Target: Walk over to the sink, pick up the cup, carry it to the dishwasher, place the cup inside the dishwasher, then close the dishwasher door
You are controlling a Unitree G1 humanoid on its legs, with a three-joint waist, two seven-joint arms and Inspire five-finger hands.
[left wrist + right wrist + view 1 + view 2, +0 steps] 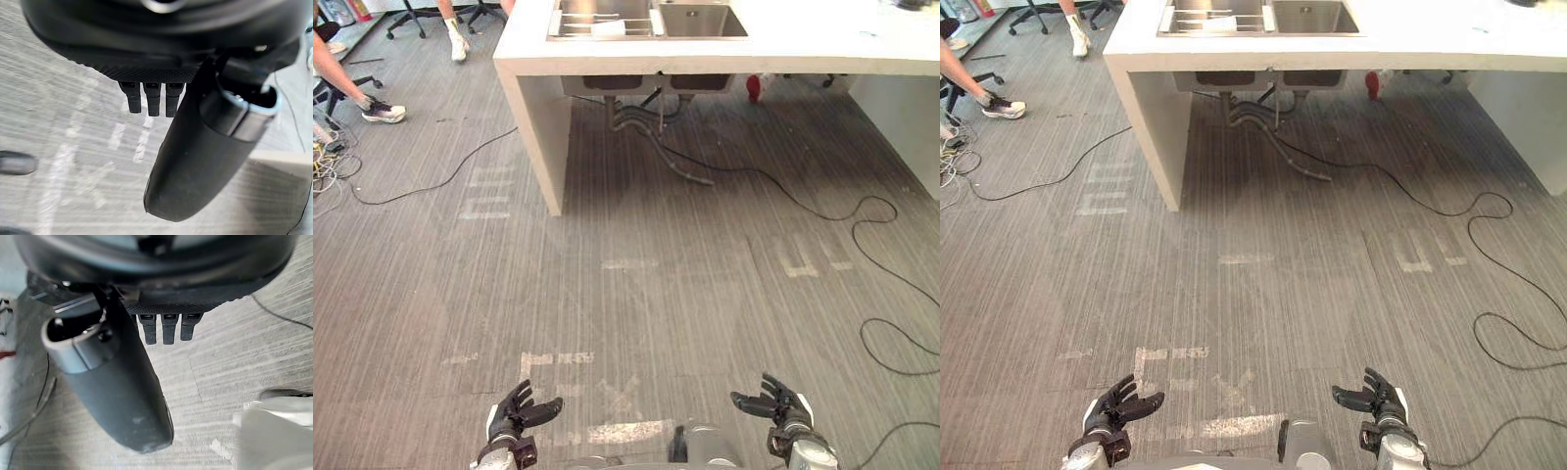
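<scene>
1. We stand on the grey striped carpet floor (636,294), patched with worn pale tape and well apart from the counter. We judge the step in hand to be the walk to the sink.
2. The long white slab-legged counter (803,49) runs across the far side ahead of us.
3. The stainless steel double sink (700,20) is set in its top, with grey drain pipes (646,122) hanging beneath.
4. A person's legs in white shoes (382,111) and black office chair bases (411,18) are at the far left, off our line to the sink.
5. Our dark left hand (512,419) and dark right hand (786,409) hang low before us, fingers apart and relaxed, holding nothing.
6. A small white thing (607,27) lies in the sink's left basin. We take it for the cup, though it is too small to be sure.
7. The next move calls for steady steps straight ahead until the basin is within reach, then one hand raised over it.
</scene>
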